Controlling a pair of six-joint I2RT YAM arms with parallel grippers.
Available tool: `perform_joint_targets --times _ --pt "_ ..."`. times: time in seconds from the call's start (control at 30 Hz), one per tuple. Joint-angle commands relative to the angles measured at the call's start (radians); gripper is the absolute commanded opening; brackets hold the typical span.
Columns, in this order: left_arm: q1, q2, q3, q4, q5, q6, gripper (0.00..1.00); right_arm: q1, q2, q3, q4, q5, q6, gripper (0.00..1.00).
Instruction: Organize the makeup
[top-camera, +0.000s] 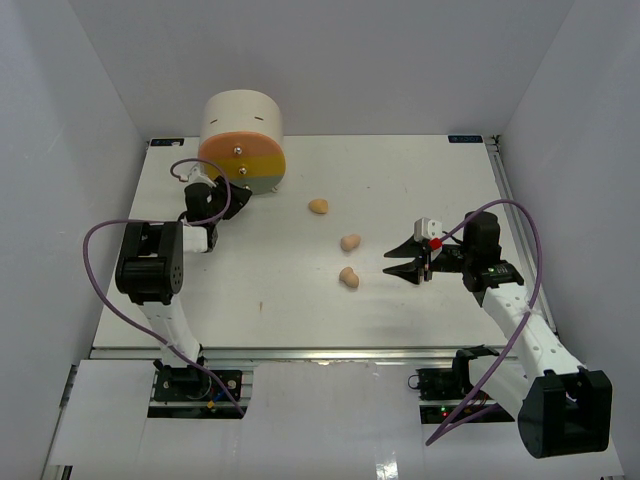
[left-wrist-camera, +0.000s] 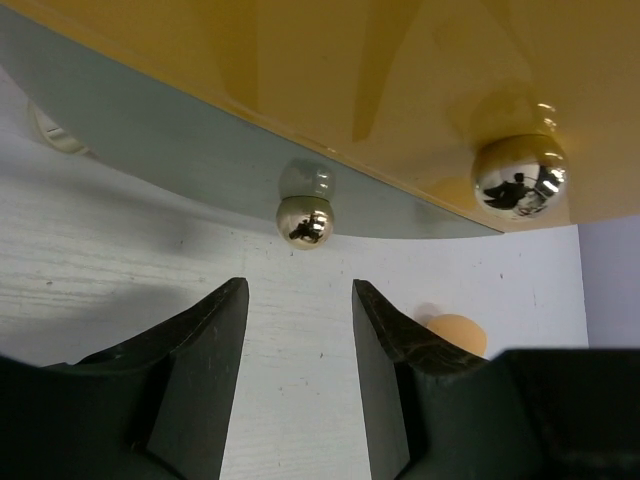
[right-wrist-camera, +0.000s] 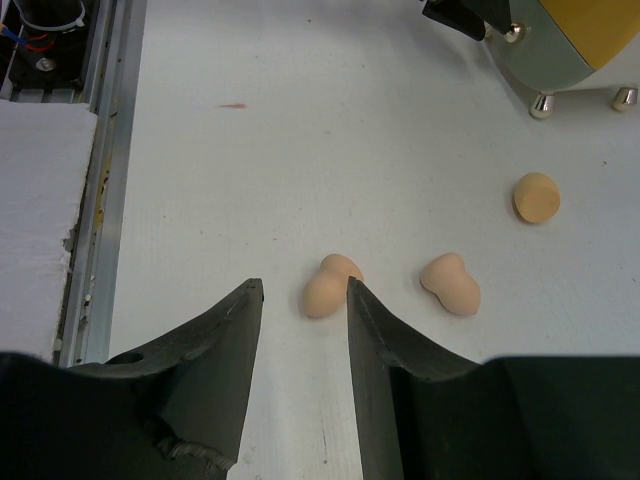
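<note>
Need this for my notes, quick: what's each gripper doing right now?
Left gripper: open, empty, facing a drawer knob.
Right gripper: open, empty, just short of a sponge.

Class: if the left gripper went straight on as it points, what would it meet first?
Probably the small metal knob on the grey drawer front, though depth is unclear.

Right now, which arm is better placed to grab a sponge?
The right. Its open right gripper points at the nearest sponge; the left gripper faces a knob on the drawer unit, farther away.
</note>
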Motion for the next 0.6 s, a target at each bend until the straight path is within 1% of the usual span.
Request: perform_joint_targets --times 0.0,0.33,0.57 --pt "0.004 0.018 0.034 0.051 -0.031 -0.044 0.56 -0.007 0.004 0.036 0.033 -0.020 0.006 0.46" --pt "0.004 0.063 0.082 0.061 -0.046 -0.094 0.53 -0.009 0.010 0.036 0.033 -0.019 0.006 0.46" --pt "0.007 0.076 0.094 0.080 -0.023 -0.115 0.53 -0.010 0.012 0.036 0.033 -0.018 0.006 0.46"
